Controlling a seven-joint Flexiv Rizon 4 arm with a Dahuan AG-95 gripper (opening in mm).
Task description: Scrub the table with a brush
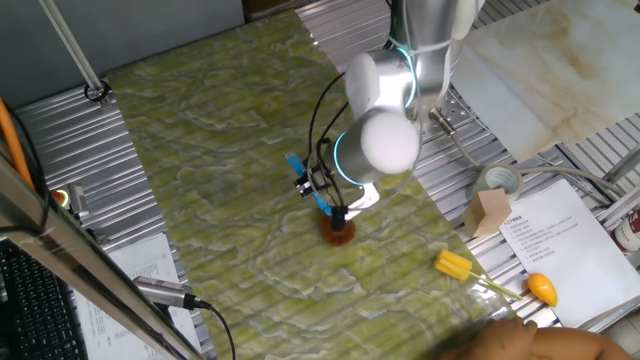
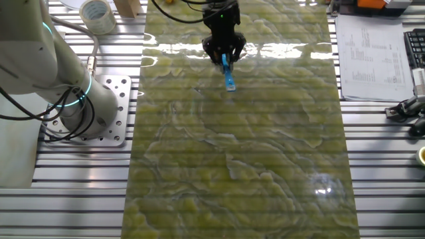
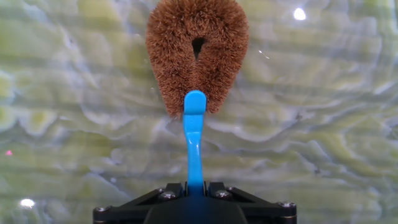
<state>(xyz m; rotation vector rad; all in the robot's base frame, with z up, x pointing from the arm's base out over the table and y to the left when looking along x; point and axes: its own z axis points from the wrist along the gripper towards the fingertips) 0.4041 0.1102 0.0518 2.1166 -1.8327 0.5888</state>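
- The black two-finger gripper (image 1: 333, 205) is clamped on the thin bright-blue handle of the small brush (image 1: 322, 204); in the hand view the handle runs straight out from between the closed jaws of the gripper (image 3: 194, 198).
- In that view the round brown-orange bristle head of the brush (image 3: 197, 53) spreads out ahead of the handle, with a small dark hole near its middle, over the marbled surface.
- In one fixed view the bristle head sits down on the long green-yellow marbled table (image 1: 220, 160), towards its right-hand part, with the blue handle slanting up and to the left past the gripper.
- In the other fixed view the gripper (image 2: 224, 45) stands near the far end of the table (image 2: 232, 172), the free end of the brush (image 2: 228, 74) pointing towards the camera; the bristles are hidden behind the gripper there.
- The silver-white arm with glowing cyan rings (image 1: 395, 95) bends down over the right side of the table.
- A yellow-headed tool with an orange end lies across the right edge of the marbled table; on the grey ribbed metal to the right lie a roll of clear tape (image 1: 497, 184), a small wooden block (image 1: 488, 212) and a printed white sheet (image 1: 550, 245).
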